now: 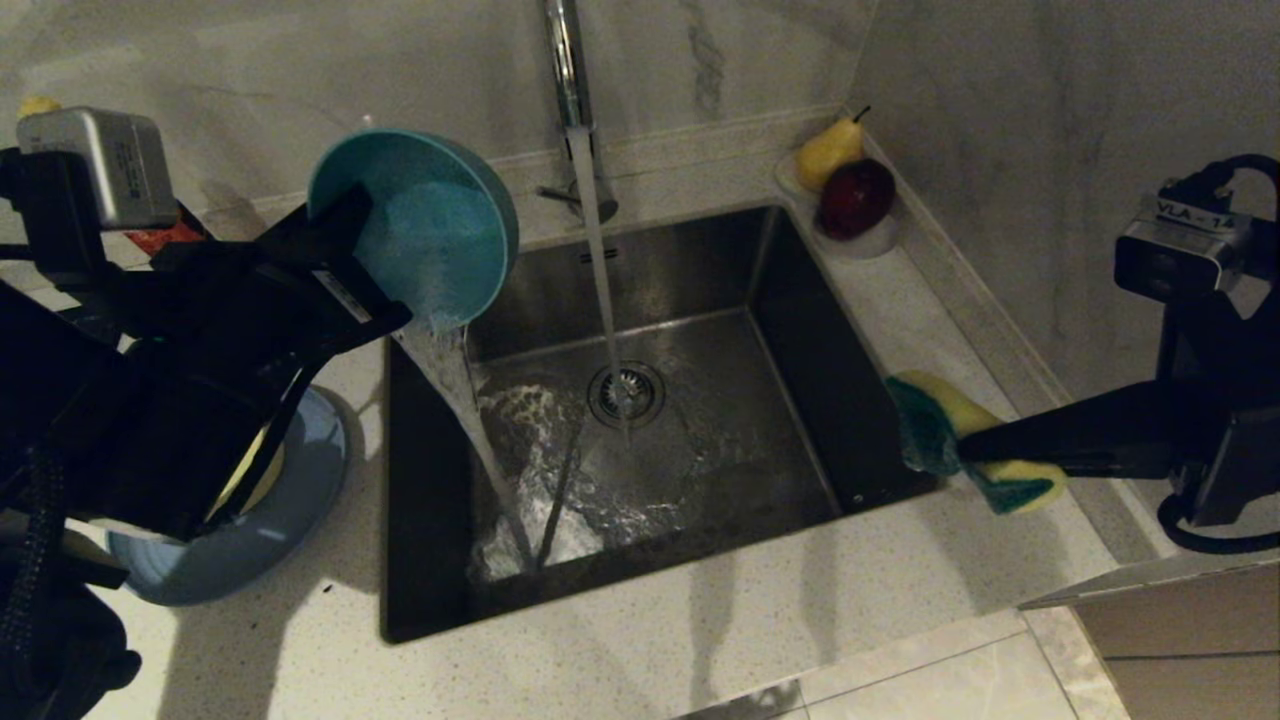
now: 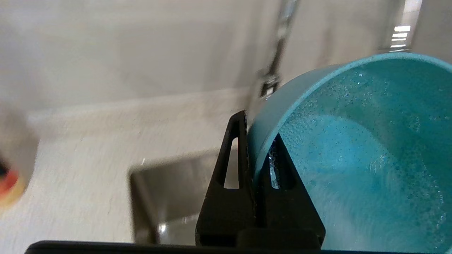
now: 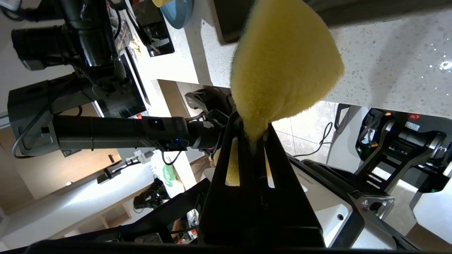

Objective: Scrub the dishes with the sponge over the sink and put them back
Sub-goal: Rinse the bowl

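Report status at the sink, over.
Left pincer shut on teal bowl rim, tipping water into sink. Right pincer shut on sponge, right of basin. Tap running. Nothing blocking.

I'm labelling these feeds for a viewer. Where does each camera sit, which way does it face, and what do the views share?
Head view: on the robot's head, looking down at the sink; both arms show, left claw tipping the teal bowl.
Left wrist view: behind the left claw, clamped on the bowl's rim.
Right wrist view: behind the right claw, squeezing the sponge; robot body beyond.
Shared: bowl, sponge, sink.
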